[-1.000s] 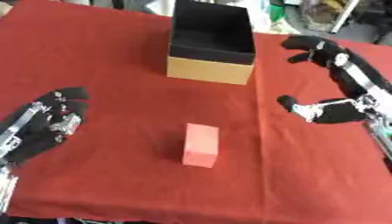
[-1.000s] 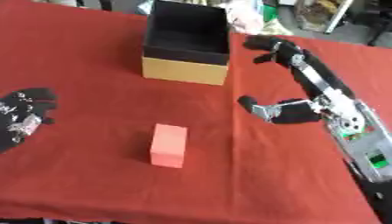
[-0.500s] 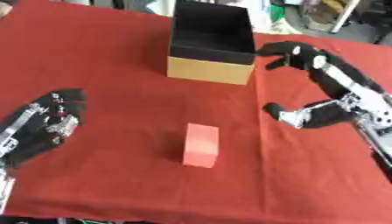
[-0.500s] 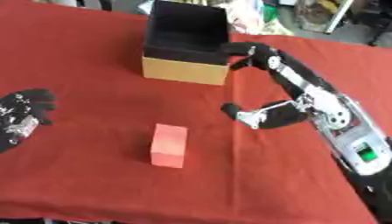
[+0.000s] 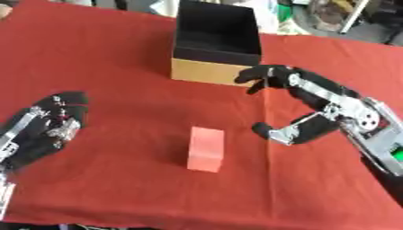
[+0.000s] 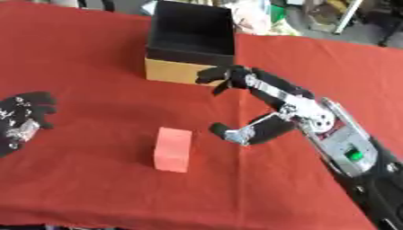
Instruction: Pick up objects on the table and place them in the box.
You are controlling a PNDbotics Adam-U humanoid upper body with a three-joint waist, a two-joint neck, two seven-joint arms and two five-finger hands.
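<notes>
Evidently the pink block is standing alone on the red-clothed surface, well in front of the open black-lined cardboard box, and it is looking light, rigid and flat-sided. Thumb and fingers closing across its two long faces should be holding it without slip. The right robot hand is hanging just to the block's right, spread wide, thumb low and fingers reaching toward the box front, holding nothing. A second ago it was farther right; it is now sweeping in leftward. The left robot hand is resting open at the lower left, unmoved.
</notes>
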